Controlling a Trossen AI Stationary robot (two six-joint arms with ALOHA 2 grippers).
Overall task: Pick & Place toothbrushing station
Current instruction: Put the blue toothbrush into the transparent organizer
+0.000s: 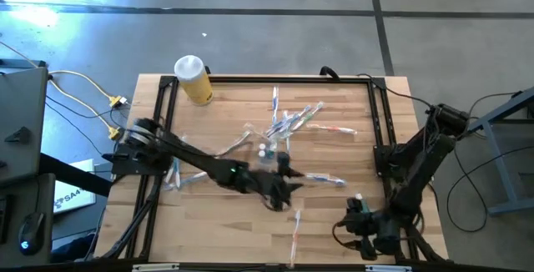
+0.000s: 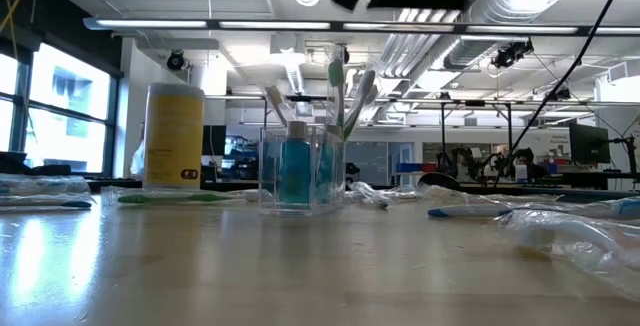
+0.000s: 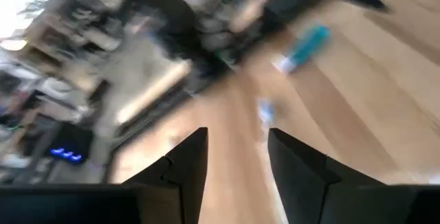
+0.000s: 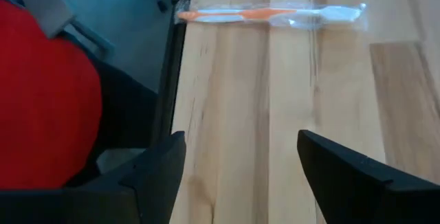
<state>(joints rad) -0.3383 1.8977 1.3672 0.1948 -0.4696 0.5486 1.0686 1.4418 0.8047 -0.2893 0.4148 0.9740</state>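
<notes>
Risk first: the left gripper is hanging open and empty just beside the cup near mid-table, so a careless swing could be knocking the light cup over or scattering the loose brushes lying around it. The cup is standing upright, clear-walled, holding a teal tube and a few thin pale brushes sticking up, with the yellow bottle well apart. The right gripper is waiting open at the table's near right corner, holding nothing.

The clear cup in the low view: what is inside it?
Inside the clear cup stand teal tubes and several toothbrushes, heads up. The cup's floor cannot be seen behind the tubes.
</notes>
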